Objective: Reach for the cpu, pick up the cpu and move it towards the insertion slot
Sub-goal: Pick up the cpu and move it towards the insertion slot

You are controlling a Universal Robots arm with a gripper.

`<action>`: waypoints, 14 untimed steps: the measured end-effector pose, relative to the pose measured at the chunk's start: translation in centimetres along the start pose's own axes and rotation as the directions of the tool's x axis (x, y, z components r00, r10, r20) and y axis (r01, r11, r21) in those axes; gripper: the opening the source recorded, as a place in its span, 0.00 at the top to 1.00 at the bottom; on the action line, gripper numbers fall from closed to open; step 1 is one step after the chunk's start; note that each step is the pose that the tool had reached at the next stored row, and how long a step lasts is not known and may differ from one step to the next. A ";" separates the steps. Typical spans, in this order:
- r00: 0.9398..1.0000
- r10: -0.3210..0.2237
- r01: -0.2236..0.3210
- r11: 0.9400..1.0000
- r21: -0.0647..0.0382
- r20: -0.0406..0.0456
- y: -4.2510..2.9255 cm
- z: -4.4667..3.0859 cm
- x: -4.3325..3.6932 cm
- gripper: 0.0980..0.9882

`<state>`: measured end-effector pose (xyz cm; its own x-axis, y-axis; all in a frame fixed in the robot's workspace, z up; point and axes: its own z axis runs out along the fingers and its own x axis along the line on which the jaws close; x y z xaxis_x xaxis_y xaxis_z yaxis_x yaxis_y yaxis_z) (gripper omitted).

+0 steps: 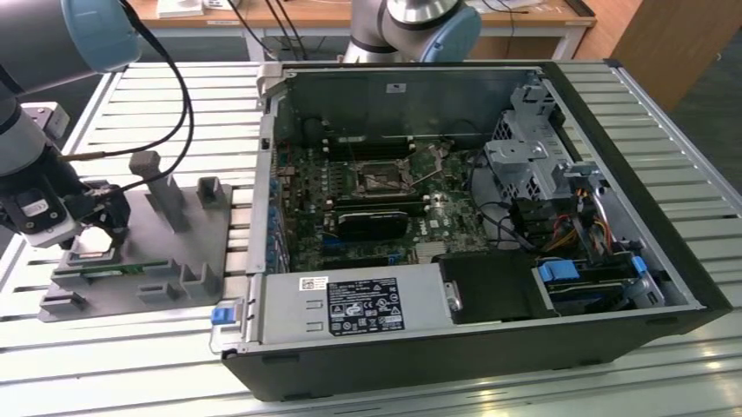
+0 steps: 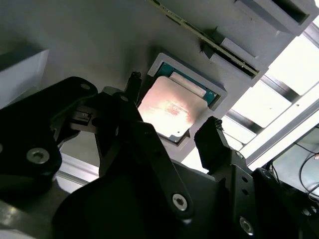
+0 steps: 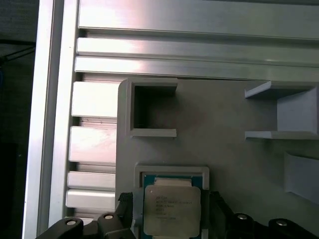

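Black fingers of the gripper stand spread, one on each side of the cpu, released and clasping nothing; whether their tips brush the chip's edges cannot be told. The cpu lies flat, silvery top up, seated in a shallow square recess of a grey fixture, with a pale rim and a strip of green showing around the metal cap. In the first wrist view the dark fingertips flank that recess, and past it the fixture carries open box-shaped pockets. The fixture rests on a slatted aluminium table. In the exterior view the gripper hangs low over the fixture at the exterior view's left. Well apart, towards the exterior view's right, lies an open computer case; on its board the insertion slot shows a metal frame, with a black heatsink block just beside it
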<state>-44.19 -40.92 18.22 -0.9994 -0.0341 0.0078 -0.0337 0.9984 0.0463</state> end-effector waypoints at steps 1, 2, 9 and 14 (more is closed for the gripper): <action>1.000 0.000 0.000 1.000 0.000 0.000 0.00 0.02 0.01 0.33; 1.000 0.000 0.000 1.000 0.000 0.000 0.00 0.03 0.02 0.33; 1.000 0.000 0.000 1.000 0.000 0.000 -0.11 0.07 0.02 0.41; 1.000 0.000 0.000 1.000 0.000 0.000 -0.12 0.01 0.02 0.50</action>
<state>-44.20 -41.04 18.21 -0.9994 -0.0341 0.0075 -0.0337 0.9984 0.0464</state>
